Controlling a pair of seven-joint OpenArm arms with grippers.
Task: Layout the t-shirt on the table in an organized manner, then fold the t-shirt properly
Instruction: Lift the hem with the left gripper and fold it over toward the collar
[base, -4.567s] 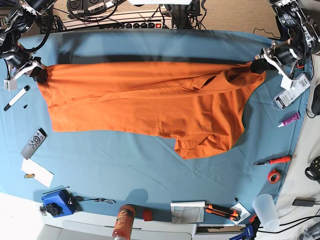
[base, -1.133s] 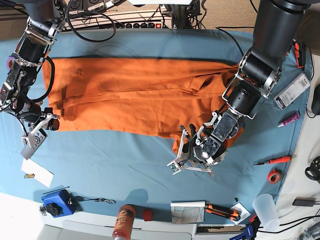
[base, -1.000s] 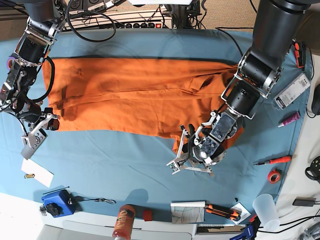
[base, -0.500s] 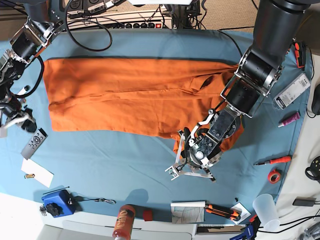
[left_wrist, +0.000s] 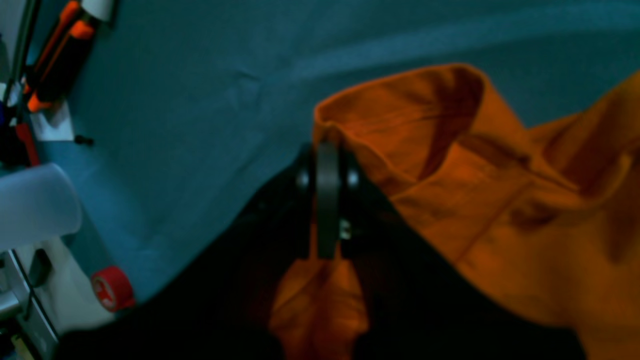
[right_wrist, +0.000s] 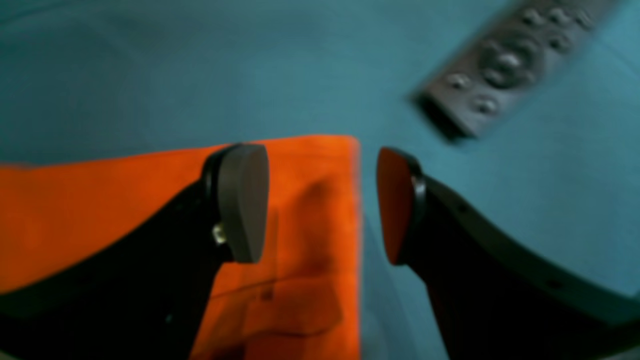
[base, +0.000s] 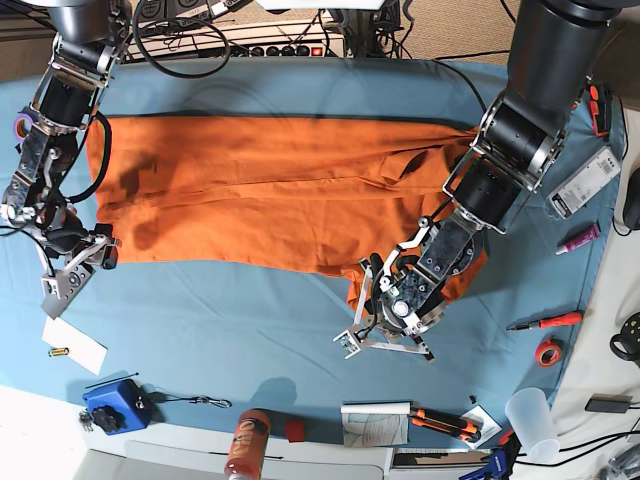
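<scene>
t-shirt (base: 270, 195) lies flat across upper-middle table (base: 250, 320) | my left gripper (left_wrist: 327, 150) pinches its lower-right sleeve to spread it | my right gripper (right_wrist: 320, 200) gapes over the left corner, holding nothing

Both wrist views are soft and blurred. In the right wrist view the remote (right_wrist: 505, 65) at upper right is smeared, its buttons unreadable, its far end cut by the frame edge. In the base view the arms cover part of the t-shirt (base: 270, 190); the cup (base: 530, 420) is wholly in frame at lower right.
</scene>
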